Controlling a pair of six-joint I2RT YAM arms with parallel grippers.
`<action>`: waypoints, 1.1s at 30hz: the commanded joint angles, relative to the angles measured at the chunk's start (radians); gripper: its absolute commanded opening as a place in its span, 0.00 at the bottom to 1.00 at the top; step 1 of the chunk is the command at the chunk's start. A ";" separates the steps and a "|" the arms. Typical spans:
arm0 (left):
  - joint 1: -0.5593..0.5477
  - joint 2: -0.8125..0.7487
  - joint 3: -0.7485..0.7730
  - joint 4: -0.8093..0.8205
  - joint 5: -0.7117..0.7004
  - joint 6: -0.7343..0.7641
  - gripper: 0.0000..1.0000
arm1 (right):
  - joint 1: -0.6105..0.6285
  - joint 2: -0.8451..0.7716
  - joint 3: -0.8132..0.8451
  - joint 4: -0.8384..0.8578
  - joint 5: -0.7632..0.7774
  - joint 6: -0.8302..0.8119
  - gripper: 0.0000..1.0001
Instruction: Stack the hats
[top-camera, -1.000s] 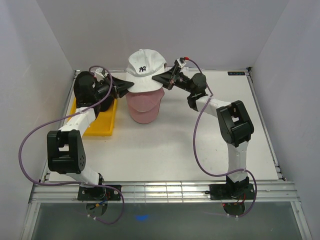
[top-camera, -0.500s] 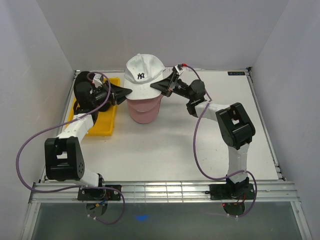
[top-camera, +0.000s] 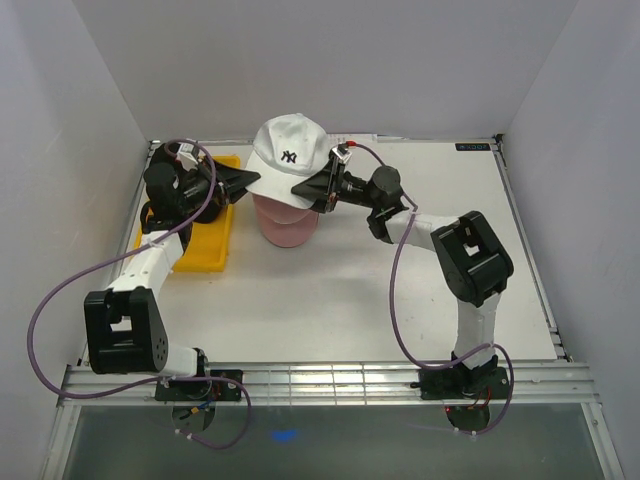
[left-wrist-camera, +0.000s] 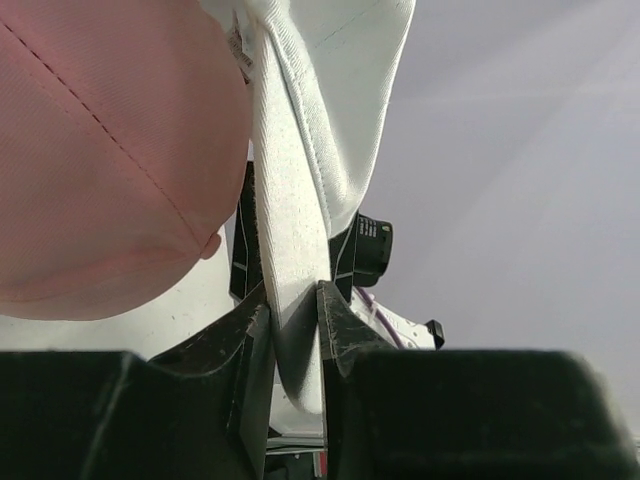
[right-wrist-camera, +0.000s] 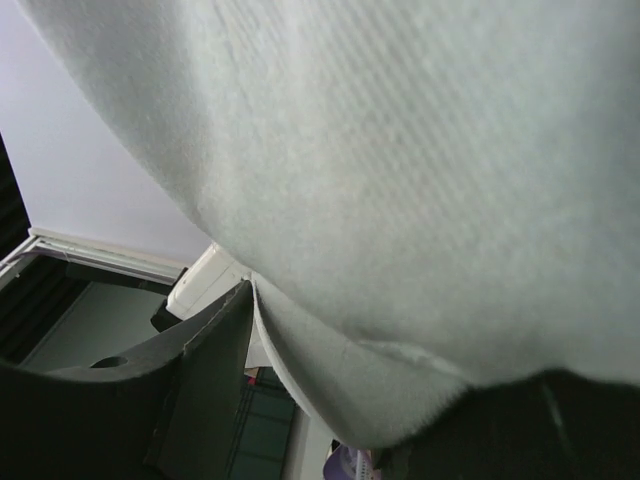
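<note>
The left gripper is clamped on the rim of the white fabric baseball cap with a dark logo, its 2 fingers pressed against the cloth from either side. The right gripper meets the same cap from the opposite side with its jaws apart, white cloth lying loosely between them. The white cap sits over a pink fabric cap at the back middle of the white table, just beside a yellow rectangular tray.
</note>
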 joint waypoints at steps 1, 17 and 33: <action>-0.003 -0.050 -0.010 0.031 -0.068 -0.012 0.00 | 0.007 -0.090 -0.009 0.008 -0.035 -0.012 0.53; -0.002 -0.070 -0.043 0.081 -0.145 -0.075 0.00 | -0.054 -0.233 -0.048 -0.285 -0.045 -0.101 0.33; -0.022 0.115 0.210 0.094 -0.062 -0.067 0.00 | -0.134 0.001 0.500 -0.633 -0.116 -0.200 0.08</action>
